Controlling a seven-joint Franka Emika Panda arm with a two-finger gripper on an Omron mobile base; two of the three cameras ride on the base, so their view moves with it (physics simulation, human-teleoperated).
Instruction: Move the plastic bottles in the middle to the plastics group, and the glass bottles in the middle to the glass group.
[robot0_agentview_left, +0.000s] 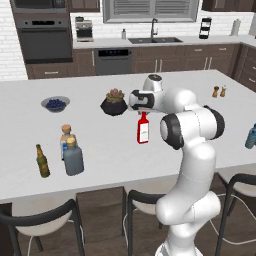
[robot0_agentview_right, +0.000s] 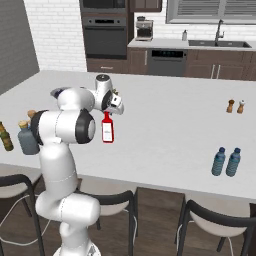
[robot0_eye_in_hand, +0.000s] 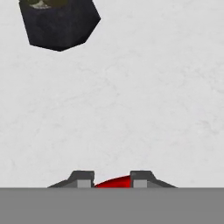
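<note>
My gripper (robot0_eye_in_hand: 113, 177) is pinched on the thin neck of the slim red bottle (robot0_agentview_left: 143, 128), which stands upright mid-counter (robot0_agentview_left: 115, 145), white label facing outward. Just beyond it sits a dark faceted planter (robot0_eye_in_hand: 59, 24) holding a succulent.

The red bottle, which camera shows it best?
The left base view: the red bottle stands whole there, white label facing the camera, neck under the gripper. The right base view shows it too, partly crowded by the arm. The hand view catches just a red sliver between the fingertips.
</note>
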